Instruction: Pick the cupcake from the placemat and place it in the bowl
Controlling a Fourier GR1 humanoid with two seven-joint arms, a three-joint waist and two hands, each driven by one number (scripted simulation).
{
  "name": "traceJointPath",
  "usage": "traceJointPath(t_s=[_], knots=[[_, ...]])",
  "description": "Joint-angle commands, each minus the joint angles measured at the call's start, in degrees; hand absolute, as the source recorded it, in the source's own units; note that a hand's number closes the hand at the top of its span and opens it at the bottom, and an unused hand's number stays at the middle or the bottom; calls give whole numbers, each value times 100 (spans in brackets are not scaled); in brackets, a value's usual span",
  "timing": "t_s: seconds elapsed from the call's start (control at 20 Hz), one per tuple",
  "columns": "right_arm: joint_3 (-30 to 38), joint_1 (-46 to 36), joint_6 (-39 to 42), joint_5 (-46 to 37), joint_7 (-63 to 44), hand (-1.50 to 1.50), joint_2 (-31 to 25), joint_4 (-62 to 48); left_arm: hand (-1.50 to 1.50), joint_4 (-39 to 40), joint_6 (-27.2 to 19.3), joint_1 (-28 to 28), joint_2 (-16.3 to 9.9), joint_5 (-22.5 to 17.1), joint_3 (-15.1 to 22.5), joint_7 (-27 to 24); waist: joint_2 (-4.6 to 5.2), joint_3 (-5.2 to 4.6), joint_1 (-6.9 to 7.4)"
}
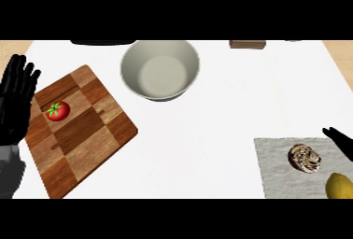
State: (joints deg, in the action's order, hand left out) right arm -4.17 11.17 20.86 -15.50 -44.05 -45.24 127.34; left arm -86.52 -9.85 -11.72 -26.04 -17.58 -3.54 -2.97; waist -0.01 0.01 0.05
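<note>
On the grey placemat (276, 154) at the lower right sat the cupcake (305, 158), lying apart from everything but a yellow fruit (339, 186) near the mat's corner — so it was untouched, not yet picked. The right hand (341, 141) showed only as a dark tip at the right edge, just beside the cupcake; I could not tell how its fingers stood. It was the nearer hand, which is probably why it was the one there. The left hand (17, 98) rested at the left edge, fingers straight and spread, beside a wooden cutting board (82, 140) carrying a tomato (57, 111). The bowl (160, 69) stood upright and hollow — well apart from the mat, across bare white counter (207, 140).
</note>
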Motion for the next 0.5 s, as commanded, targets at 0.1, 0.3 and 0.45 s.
traceJointPath(t_s=[0.1,0.3,0.45], knots=[[-332,-106,-61,-912,569,-150,653,-935,0,119,281,-102,9,7,-240,41,3,1,5],[-19,-129,52,-1025,1057,-150,775,-1386,0,-709,-136,226,349,336,33,463,-8,2,16],[159,-129,153,-1254,1344,-150,929,-1576,0,-404,307,264,295,242,-277,150,-5,0,-1]])
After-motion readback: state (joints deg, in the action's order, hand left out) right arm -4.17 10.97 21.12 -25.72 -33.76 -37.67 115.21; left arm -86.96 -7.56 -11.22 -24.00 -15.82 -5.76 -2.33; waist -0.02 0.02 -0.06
